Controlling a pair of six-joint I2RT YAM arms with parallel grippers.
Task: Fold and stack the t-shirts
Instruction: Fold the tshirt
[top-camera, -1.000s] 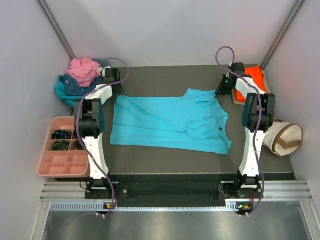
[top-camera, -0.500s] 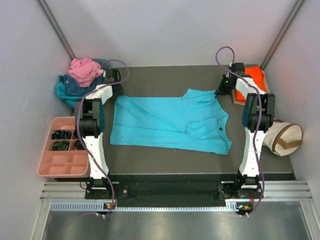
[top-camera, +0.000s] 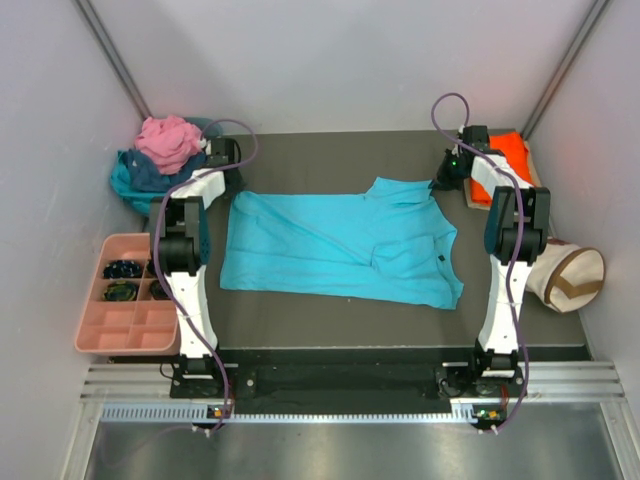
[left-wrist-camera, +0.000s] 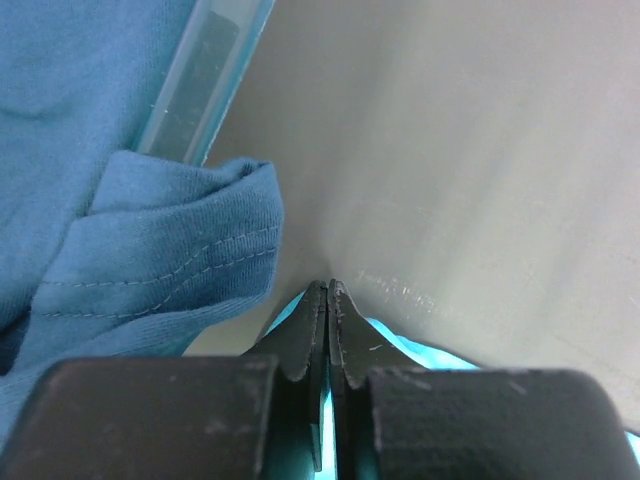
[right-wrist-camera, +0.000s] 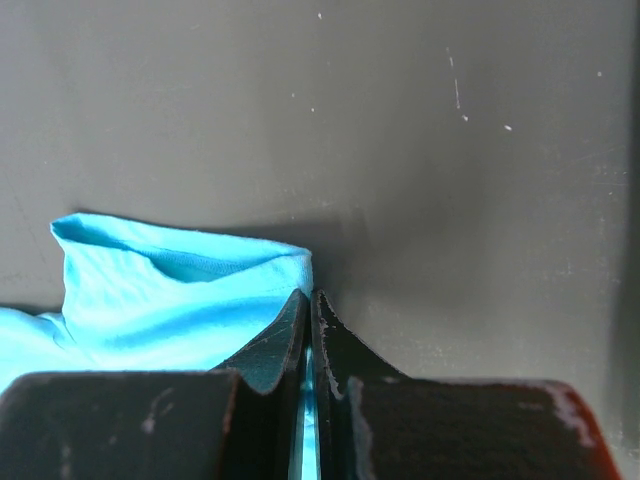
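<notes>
1. Across the middle of the table the turquoise t-shirt lies spread almost flat, its length running left to right, with a few creases near the right end.
2. At its far left corner, the left gripper has its jaws pressed together, and turquoise cloth shows at and under the tips, so it looks pinched on the edge.
3. At the far right corner, the right gripper is likewise closed, with a sliver of turquoise caught between the jaws and a raised lip of hem just beside them.
4. Judged from this, the step in hand is the first fold of this shirt: both far corners are gripped and the lift is not yet begun.
5. The next move calls for raising both corners together and carrying the far edge toward the near edge, keeping the cloth taut between the arms so it does not bunch.
6. Beyond it, the orange t-shirt lies folded at the far right, the likely stacking spot.
7. A heap of pink, navy and teal shirts waits at the far left, with teal cloth close beside the left jaws, where it could snag.
</notes>
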